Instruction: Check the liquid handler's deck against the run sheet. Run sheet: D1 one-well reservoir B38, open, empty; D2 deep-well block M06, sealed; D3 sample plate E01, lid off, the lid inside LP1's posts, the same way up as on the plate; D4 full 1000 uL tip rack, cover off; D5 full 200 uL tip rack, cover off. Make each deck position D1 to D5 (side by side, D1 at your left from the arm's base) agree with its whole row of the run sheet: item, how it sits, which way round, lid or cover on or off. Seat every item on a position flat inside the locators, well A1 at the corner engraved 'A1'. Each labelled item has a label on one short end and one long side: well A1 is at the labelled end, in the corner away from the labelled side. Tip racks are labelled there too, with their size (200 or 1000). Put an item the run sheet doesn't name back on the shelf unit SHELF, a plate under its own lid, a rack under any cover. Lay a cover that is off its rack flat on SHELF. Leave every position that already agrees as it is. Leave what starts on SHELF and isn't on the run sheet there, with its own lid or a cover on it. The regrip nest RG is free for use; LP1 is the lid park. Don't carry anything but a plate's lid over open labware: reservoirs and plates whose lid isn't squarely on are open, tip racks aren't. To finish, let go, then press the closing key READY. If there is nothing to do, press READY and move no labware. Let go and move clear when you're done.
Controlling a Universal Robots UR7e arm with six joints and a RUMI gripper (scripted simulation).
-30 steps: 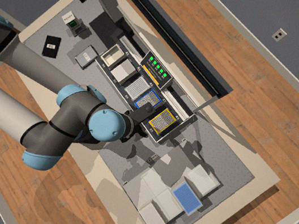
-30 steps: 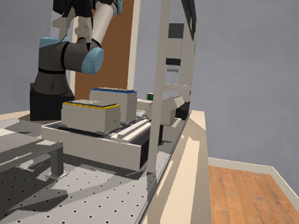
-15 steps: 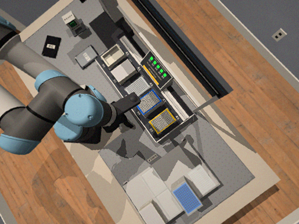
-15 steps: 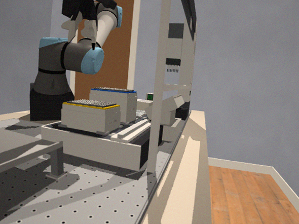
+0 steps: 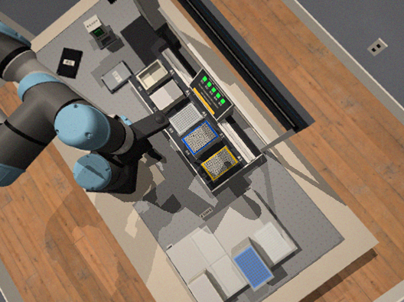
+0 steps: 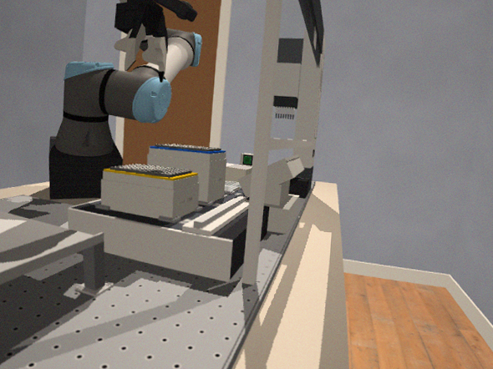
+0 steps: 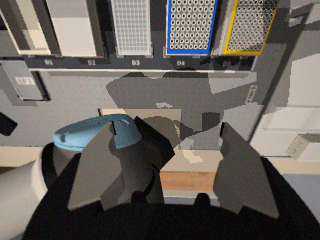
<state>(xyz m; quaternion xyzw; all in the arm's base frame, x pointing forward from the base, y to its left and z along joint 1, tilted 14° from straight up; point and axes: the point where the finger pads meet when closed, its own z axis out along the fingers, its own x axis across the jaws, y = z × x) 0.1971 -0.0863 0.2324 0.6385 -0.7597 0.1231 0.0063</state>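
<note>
The deck row holds an open cream reservoir (image 5: 152, 74) at D1, a sealed grey block (image 5: 166, 94) at D2, a lidless well plate (image 5: 186, 117) at D3, a blue-rimmed tip rack (image 5: 199, 137) at D4 and a yellow-rimmed tip rack (image 5: 219, 162) at D5, both uncovered. A lid (image 5: 115, 76) lies in LP1. My gripper (image 7: 166, 122) is open and empty, high above the table in front of D3; it also shows in the side view (image 6: 142, 53). The wrist view shows the reservoir (image 7: 22, 25), block (image 7: 72, 25), plate (image 7: 131, 25) and racks (image 7: 192, 25) (image 7: 251, 25).
The READY key (image 5: 98, 30) and the black RG nest (image 5: 69, 59) are at the far left. SHELF (image 5: 230, 254) at the lower right carries several white items and a blue cover (image 5: 252, 266). The handler's gantry (image 5: 227, 45) runs behind the deck, with a status panel (image 5: 212, 92).
</note>
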